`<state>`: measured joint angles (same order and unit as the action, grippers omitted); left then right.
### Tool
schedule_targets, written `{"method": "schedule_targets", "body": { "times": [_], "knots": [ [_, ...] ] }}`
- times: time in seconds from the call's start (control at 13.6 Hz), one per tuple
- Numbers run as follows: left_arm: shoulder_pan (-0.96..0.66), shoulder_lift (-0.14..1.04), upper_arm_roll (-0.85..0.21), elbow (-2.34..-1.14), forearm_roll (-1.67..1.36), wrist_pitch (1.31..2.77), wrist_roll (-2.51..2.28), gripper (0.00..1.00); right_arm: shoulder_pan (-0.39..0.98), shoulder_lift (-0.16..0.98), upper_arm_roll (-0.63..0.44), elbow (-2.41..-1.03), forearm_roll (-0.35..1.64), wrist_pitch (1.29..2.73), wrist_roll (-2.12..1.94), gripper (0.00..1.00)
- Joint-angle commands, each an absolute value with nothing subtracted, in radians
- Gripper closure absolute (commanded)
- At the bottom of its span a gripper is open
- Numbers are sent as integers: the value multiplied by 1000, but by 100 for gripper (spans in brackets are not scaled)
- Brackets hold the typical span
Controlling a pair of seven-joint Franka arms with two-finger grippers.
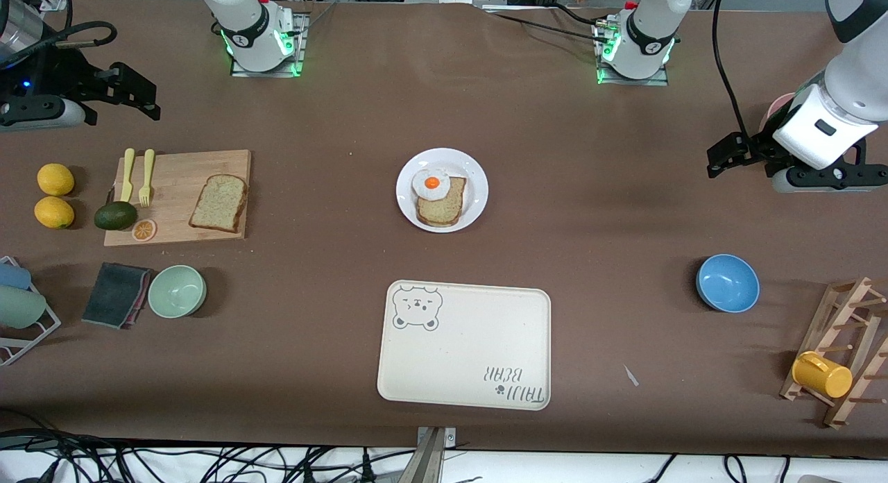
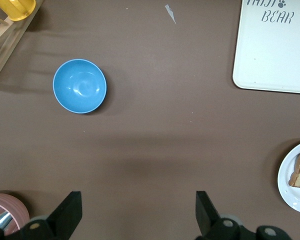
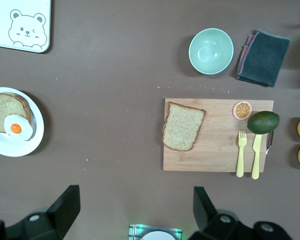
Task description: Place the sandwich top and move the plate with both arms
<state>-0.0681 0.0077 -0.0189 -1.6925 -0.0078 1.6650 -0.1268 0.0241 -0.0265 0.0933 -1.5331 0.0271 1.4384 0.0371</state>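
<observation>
Bread first: the sandwich top lies flat on the cutting board, at nine o'clock from the plate in the front view. Your right gripper hangs above the table, jaws wide and empty; the left gripper waits likewise. Come straight down and pinch opposite crusts.
</observation>
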Motion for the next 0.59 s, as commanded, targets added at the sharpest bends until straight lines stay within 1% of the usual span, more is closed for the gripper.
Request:
{"method": "schedule_targets", "body": {
  "times": [0.0, 0.51],
  "knots": [
    [-68, 11, -23, -1680, 25, 1663, -126, 0, 34, -29, 83, -1522, 23, 1414, 60, 0],
    [-66, 11, -23, -1680, 25, 1663, -126, 0, 34, -29, 83, -1526, 23, 1425, 52, 0]
  ]
}}
